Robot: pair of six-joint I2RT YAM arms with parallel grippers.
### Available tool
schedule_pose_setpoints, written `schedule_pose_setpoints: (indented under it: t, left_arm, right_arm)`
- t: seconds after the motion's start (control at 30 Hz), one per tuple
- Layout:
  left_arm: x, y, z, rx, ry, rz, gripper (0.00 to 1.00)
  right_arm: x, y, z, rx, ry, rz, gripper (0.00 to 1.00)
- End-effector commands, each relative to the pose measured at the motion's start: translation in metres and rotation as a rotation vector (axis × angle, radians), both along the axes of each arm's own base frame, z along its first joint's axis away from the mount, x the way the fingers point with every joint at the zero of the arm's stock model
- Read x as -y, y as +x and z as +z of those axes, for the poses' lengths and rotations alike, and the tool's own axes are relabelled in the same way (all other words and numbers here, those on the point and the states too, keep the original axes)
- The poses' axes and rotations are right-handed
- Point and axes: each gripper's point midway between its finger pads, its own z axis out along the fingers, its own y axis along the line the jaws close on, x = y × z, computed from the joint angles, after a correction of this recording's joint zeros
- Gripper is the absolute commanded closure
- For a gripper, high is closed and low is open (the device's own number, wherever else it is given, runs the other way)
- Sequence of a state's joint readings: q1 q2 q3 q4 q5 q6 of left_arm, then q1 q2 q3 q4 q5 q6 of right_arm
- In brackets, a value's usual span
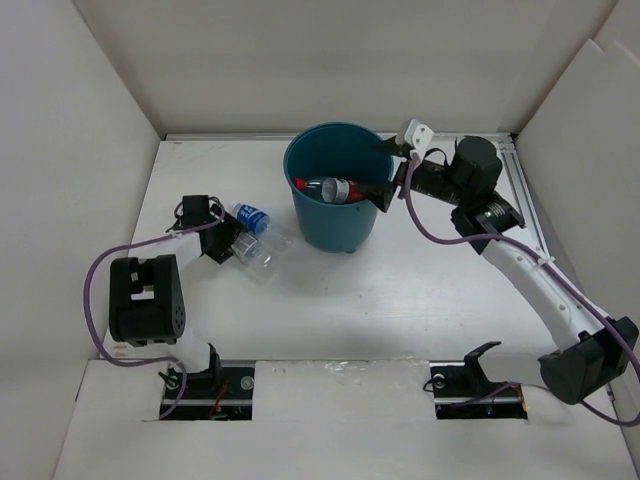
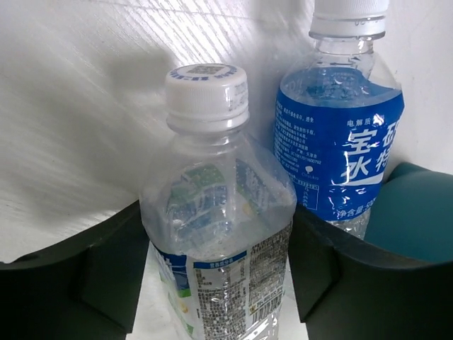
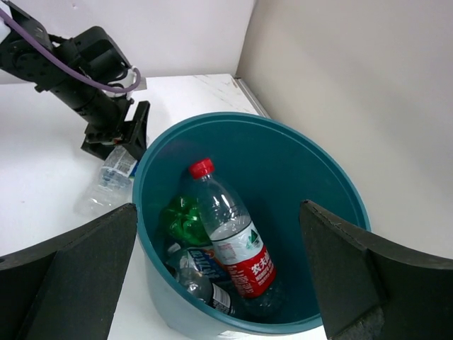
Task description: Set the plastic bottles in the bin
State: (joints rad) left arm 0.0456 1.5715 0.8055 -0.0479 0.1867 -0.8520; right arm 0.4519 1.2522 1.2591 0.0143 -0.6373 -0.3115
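left pincer [image 2: 218, 237] brackets a clear, white-capped bottle [image 2: 212, 212], grip unclear; right pincer [image 3: 218, 212] released.

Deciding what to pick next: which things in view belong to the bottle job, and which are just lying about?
Job: teal bin; inside it the red-labelled bottle, green bottle and dark-labelled bottle; on the table the blue-labelled bottle and clear bottle.

Not the job: purple cable, white enclosure wall; both are rig fixtures.

White table [image 1: 400, 300] boxed in by plain white walls [image 1: 300, 60].
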Motion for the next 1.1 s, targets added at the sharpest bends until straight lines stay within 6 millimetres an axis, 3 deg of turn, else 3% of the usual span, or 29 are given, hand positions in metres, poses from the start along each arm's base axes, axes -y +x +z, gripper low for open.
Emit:
schedule_pose_setpoints:
  t: [0.0, 0.03, 0.1, 0.2, 0.23, 0.33, 0.4, 0.47, 0.53, 0.57, 0.63, 0.67, 0.7, 0.77, 0.8, 0.83, 0.87, 0.9, 0.93, 1.07]
  left_arm:
    - [-0.012, -0.024, -0.020, -0.104, 0.074, 0.031, 0.42]
    - [-0.017, -0.024, -0.012, -0.087, 0.097, 0.046, 0.68]
    - [-0.021, -0.033, -0.008, -0.100, 0.117, 0.059, 0.79]
    - [-0.029, -0.040, 0.013, -0.071, 0.138, 0.095, 0.98]
    - [-0.031, -0.040, 0.030, -0.023, 0.149, 0.106, 1.00]
    - [-0.044, -0.043, 0.060, 0.049, 0.209, 0.152, 1.00]
    - [-0.055, -0.044, 0.094, 0.136, 0.259, 0.189, 1.00]
    - [-0.059, -0.042, 0.126, 0.215, 0.290, 0.193, 1.00]
    - [-0.058, -0.044, 0.171, 0.360, 0.310, 0.191, 1.00]
    - [-0.059, -0.040, 0.199, 0.452, 0.316, 0.196, 1.00]
    - [-0.060, -0.044, 0.265, 0.643, 0.341, 0.201, 1.00]
    - [-0.061, -0.043, 0.269, 0.660, 0.352, 0.195, 1.00]
    - [-0.057, -0.044, 0.301, 0.744, 0.358, 0.176, 1.00]
    - [-0.051, -0.047, 0.330, 0.816, 0.381, 0.124, 1.00]
    - [-0.045, -0.045, 0.356, 0.889, 0.385, 0.090, 1.00]
    - [-0.041, -0.044, 0.366, 0.917, 0.388, 0.057, 1.00]
    - [-0.027, -0.046, 0.376, 0.962, 0.379, -0.026, 1.00]
    - [-0.017, -0.046, 0.392, 1.039, 0.382, -0.084, 1.00]
    - [-0.009, -0.049, 0.401, 1.081, 0.379, -0.132, 1.00]
    - [0.017, -0.064, 0.422, 1.224, 0.356, -0.281, 1.00]
  right_arm:
    - [-0.001, -0.010, 0.016, 0.061, 0.027, 0.049, 0.01]
    - [-0.001, -0.010, 0.018, 0.069, 0.031, 0.049, 0.01]
    - [-0.002, -0.012, 0.022, 0.078, 0.034, 0.058, 0.01]
    - [-0.011, -0.018, 0.027, 0.088, 0.038, 0.098, 0.01]
    - [-0.010, -0.019, 0.032, 0.098, 0.043, 0.098, 0.01]
    - [-0.024, -0.032, 0.041, 0.114, 0.051, 0.158, 0.01]
    - [-0.033, -0.038, 0.046, 0.121, 0.055, 0.191, 0.01]
    - [-0.051, -0.058, 0.064, 0.154, 0.075, 0.264, 0.01]
    - [-0.076, -0.072, 0.067, 0.143, 0.078, 0.321, 0.01]
    - [-0.082, -0.075, 0.082, 0.174, 0.086, 0.327, 0.01]
    - [-0.110, -0.070, 0.073, 0.143, 0.062, 0.333, 0.01]
    - [-0.113, -0.074, 0.082, 0.157, 0.075, 0.329, 0.01]
    - [-0.127, -0.067, 0.069, 0.125, 0.056, 0.330, 0.01]
    - [-0.148, -0.068, 0.065, 0.108, 0.051, 0.335, 0.01]
    - [-0.156, -0.068, 0.075, 0.123, 0.064, 0.338, 0.01]
    - [-0.172, -0.060, 0.058, 0.081, 0.047, 0.349, 0.01]
    - [-0.182, -0.060, 0.055, 0.064, 0.049, 0.360, 0.01]
    - [-0.190, -0.064, 0.065, 0.072, 0.068, 0.376, 0.01]
    - [-0.204, -0.056, 0.048, 0.036, 0.051, 0.389, 0.01]
    - [-0.229, -0.058, 0.049, -0.009, 0.090, 0.444, 0.01]
